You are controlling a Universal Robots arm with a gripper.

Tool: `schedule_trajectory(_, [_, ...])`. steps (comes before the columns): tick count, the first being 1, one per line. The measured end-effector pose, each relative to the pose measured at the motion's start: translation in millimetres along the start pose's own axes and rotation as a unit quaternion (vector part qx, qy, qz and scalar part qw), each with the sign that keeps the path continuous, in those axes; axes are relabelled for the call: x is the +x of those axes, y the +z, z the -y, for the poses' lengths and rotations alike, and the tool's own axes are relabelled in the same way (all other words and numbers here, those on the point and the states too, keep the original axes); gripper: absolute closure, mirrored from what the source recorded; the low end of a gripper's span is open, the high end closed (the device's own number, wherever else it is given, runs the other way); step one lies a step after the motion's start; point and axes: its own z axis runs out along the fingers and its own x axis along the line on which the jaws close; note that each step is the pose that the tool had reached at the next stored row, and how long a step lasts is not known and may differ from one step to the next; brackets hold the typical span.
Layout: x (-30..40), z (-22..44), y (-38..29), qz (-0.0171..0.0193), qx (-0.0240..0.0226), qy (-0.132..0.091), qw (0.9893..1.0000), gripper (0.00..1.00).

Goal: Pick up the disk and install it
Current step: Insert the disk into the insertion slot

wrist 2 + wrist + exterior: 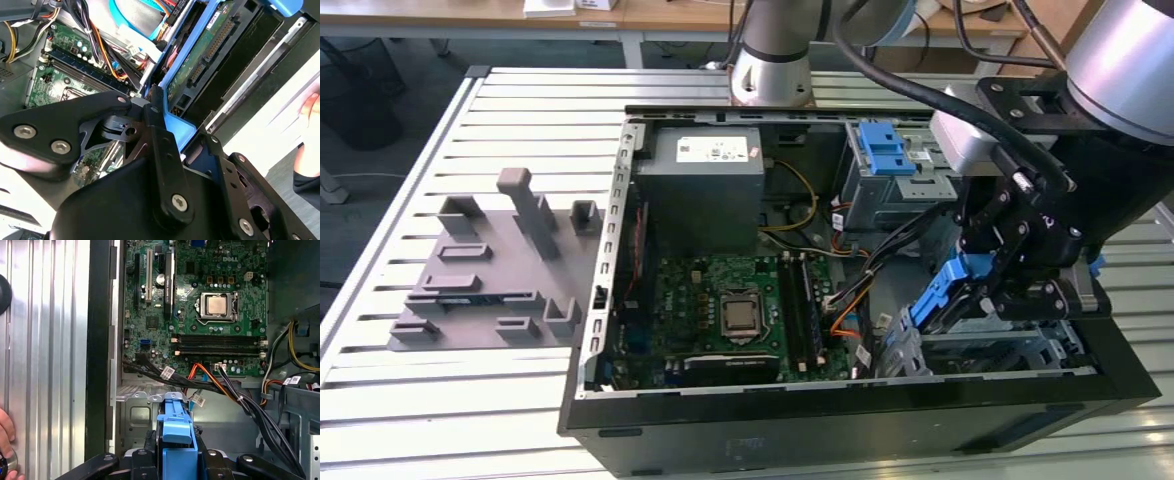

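My gripper (991, 292) is shut on the disk (942, 296), a flat drive with a blue plastic frame, and holds it tilted on edge. It hangs over the metal drive cage (1001, 345) in the open computer case, at the exterior view's right. In the first wrist view the disk's blue frame (175, 432) sits between the black fingers (149, 442), above the bay's metal floor (140, 415). The second wrist view looks along a black finger (160, 145) to the disk's green circuit-board underside (207, 55) and its blue edge (177, 125).
The case holds a grey power-supply box (707, 175), a green motherboard (734, 310), a blue latch piece (887, 150) and loose cables (225, 385) near the bay. A grey fixture (494, 270) lies on the slatted table. A person's hand (5, 440) rests beside the case.
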Motion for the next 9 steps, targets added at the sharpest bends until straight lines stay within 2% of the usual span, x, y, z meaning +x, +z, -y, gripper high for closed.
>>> schedule_trajectory(9, [0.4,0.2,7.2,0.0003,0.0000,0.000,1.0000,0.63])
